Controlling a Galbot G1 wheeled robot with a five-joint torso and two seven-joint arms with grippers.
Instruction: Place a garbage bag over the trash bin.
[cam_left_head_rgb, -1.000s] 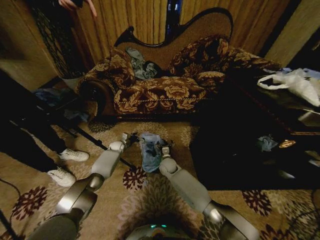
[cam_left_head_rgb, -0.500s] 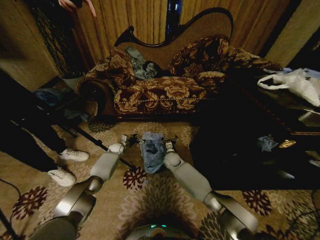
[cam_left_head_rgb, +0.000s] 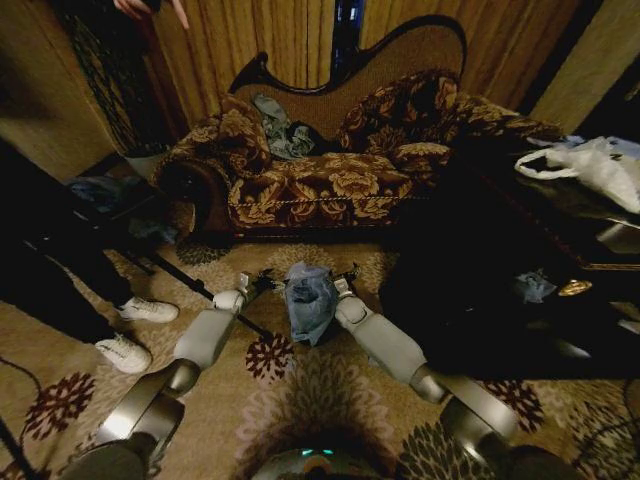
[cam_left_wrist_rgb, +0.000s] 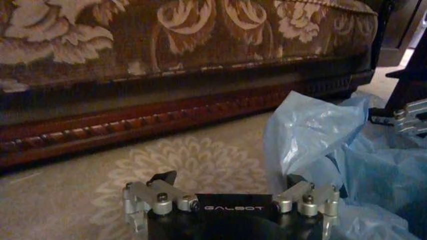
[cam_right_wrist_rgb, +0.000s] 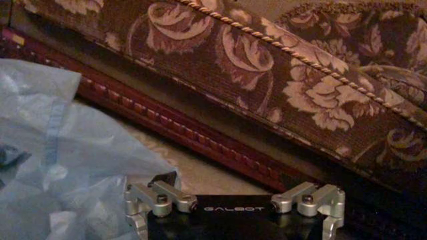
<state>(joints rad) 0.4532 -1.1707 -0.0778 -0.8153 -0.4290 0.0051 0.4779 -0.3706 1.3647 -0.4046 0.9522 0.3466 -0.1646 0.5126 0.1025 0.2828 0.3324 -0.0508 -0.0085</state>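
Count: we see one bag (cam_left_head_rgb: 309, 300) between the grippers, a white one on the dark table, two grippers and one sofa (cam_left_head_rgb: 330, 180); we cannot make out a bin.
Left gripper (cam_left_head_rgb: 262, 282): low over the carpet (cam_left_head_rgb: 300, 400) before the sofa, just left of the bag. In the left wrist view its jaws (cam_left_wrist_rgb: 230, 182) stand apart, one finger (cam_left_wrist_rgb: 297, 181) against the bag's film (cam_left_wrist_rgb: 313, 135); we cannot tell whether it pinches any of it.
Bag: pale blue-grey, crumpled, between the two grippers. Its long axis runs top to bottom in the head view, the wider, bunched part near the grippers and the narrower end toward us.
Right gripper (cam_left_head_rgb: 345, 275): just right of the bag's upper edge, level with the left one. In the right wrist view its jaws (cam_right_wrist_rgb: 233, 182) are spread, with film (cam_right_wrist_rgb: 60, 150) lying beside one finger (cam_right_wrist_rgb: 167, 180); whether it grips the film we cannot tell.
Sofa: floral, with a dark carved wooden base, just behind both grippers.
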